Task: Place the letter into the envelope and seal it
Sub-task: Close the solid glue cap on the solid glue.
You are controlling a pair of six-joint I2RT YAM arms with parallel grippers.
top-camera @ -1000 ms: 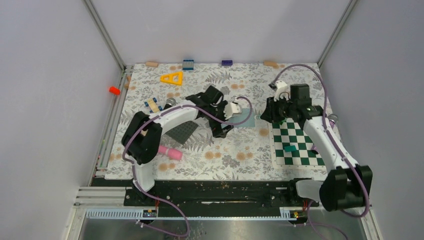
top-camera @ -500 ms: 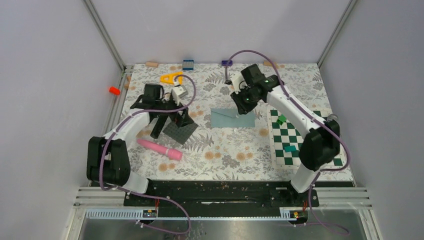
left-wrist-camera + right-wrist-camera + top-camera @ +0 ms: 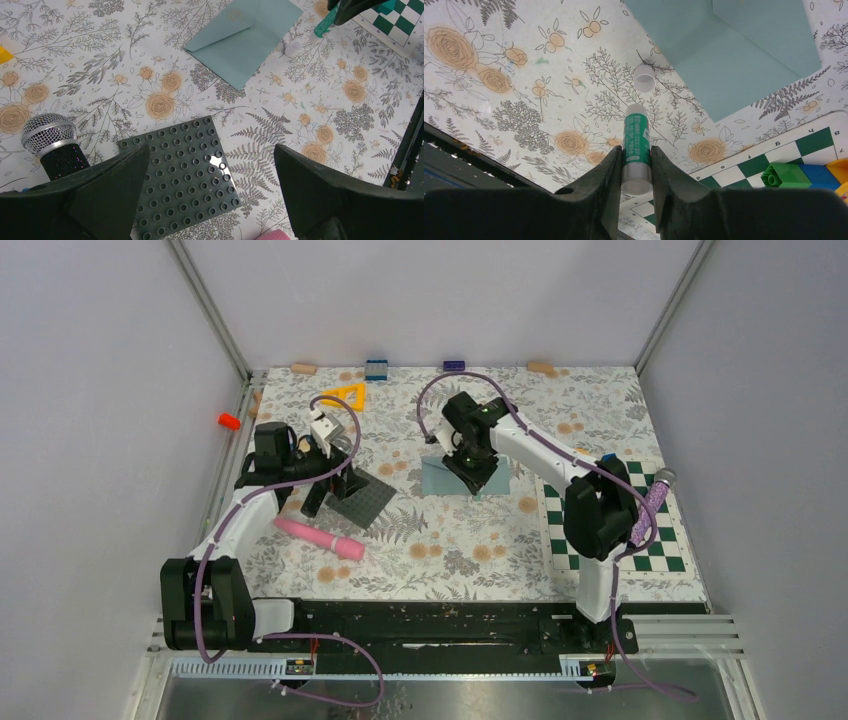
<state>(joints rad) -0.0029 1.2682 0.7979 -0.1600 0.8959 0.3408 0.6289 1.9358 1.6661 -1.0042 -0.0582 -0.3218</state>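
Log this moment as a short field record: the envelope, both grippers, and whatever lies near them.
envelope: flat on the floral cloth, flap folded down
right gripper: shut on a green-and-white glue stick, near the envelope's edge
white cap: loose on the cloth, just off the envelope
left gripper: open, empty, above the dark grey studded plate
microphone: beside that plate
letter: none visible

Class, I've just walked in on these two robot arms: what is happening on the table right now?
The right pincer grips a green and white glue stick, held above the floral table close to the teal-grey envelope, which lies flat. A small white cap lies on the table just beyond the stick's tip. The left pincer is open and empty over a dark studded baseplate, beside a microphone. No letter is visible.
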